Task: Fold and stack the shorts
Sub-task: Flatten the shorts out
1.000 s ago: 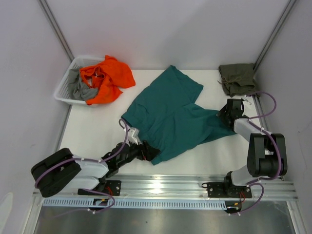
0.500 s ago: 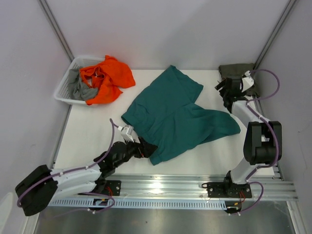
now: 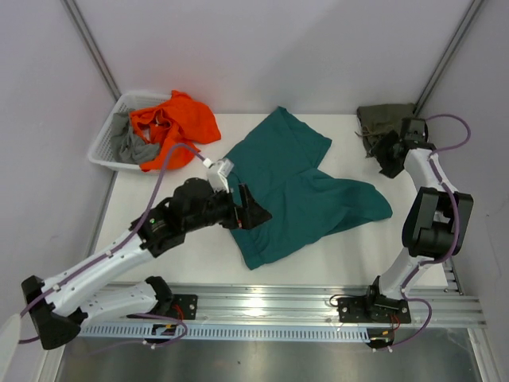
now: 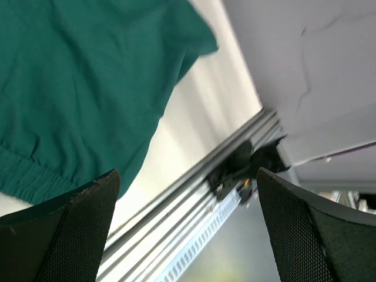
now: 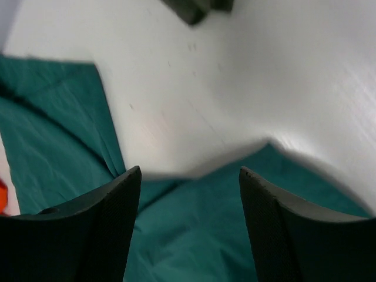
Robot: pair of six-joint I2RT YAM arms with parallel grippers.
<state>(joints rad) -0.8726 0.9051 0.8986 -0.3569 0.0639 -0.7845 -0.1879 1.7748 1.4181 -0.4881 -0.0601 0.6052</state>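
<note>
1. Left gripper has risen off the near corner of the large teal-green cloth shorts, fingers apart, empty.
2. Right gripper has swung beside the small olive-green shorts, also apart and empty.
3. The teal pair lies unfolded mid white table, so folding likely restarts.

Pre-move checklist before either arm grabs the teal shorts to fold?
1. Left gripper empty: ok, open over the teal shorts' left edge.
2. Right gripper empty: ok, open, nothing between its fingers.
3. Teal pair flat: not ok, spread out but creased.
4. Olive shorts clear of it: ok, apart, far right corner.
5. Drawstring tucked in: cannot tell, not visible.
</note>
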